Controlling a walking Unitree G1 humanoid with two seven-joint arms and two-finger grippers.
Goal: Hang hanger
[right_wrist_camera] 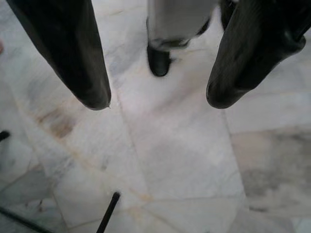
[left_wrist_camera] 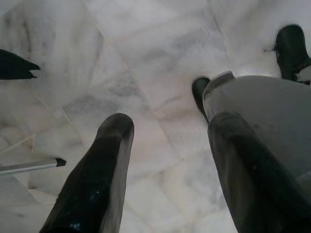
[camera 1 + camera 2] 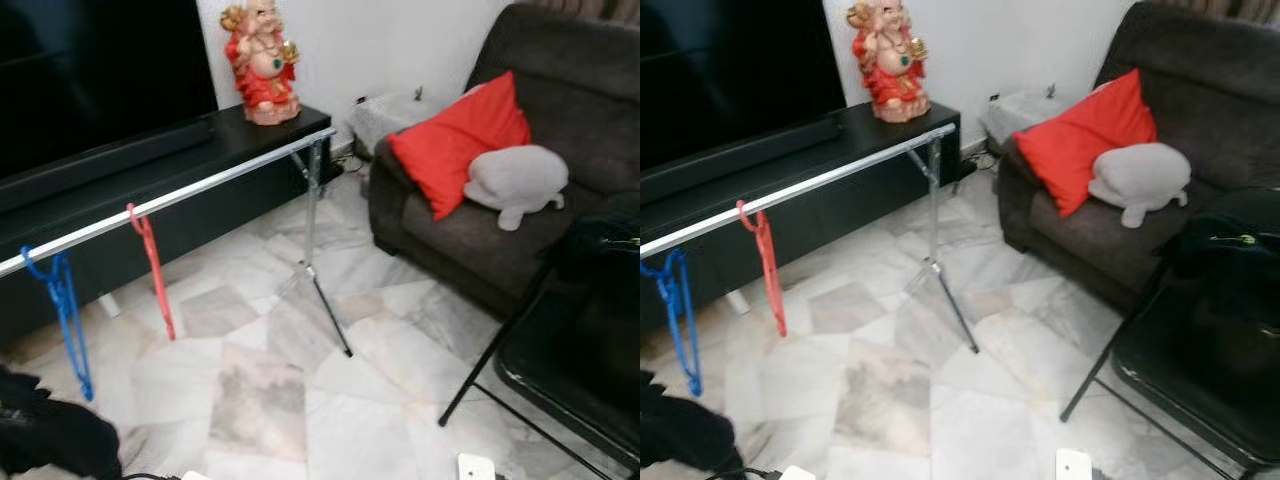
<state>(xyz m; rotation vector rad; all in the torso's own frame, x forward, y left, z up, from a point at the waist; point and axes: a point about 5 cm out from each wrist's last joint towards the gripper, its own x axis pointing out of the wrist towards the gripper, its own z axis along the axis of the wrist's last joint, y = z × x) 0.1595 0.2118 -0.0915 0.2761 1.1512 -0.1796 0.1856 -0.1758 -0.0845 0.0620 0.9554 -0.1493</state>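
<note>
A silver clothes rail (image 3: 200, 188) on a tripod stand runs across the left half of the eye views. A red hanger (image 3: 152, 268) and a blue hanger (image 3: 66, 312) hang from it near its left end. My left gripper (image 2: 170, 124) hangs open above the marble floor, nothing between its fingers. In the right wrist view my right gripper (image 1: 158, 99) is also open over bare floor tiles, holding nothing.
A black TV cabinet (image 3: 170, 160) with a red figurine (image 3: 262, 62) stands behind the rail. A dark sofa (image 3: 560, 120) with a red cushion (image 3: 455, 140) and a grey plush (image 3: 515, 182) sits on the right. A black folding chair (image 3: 560, 370) stands near right.
</note>
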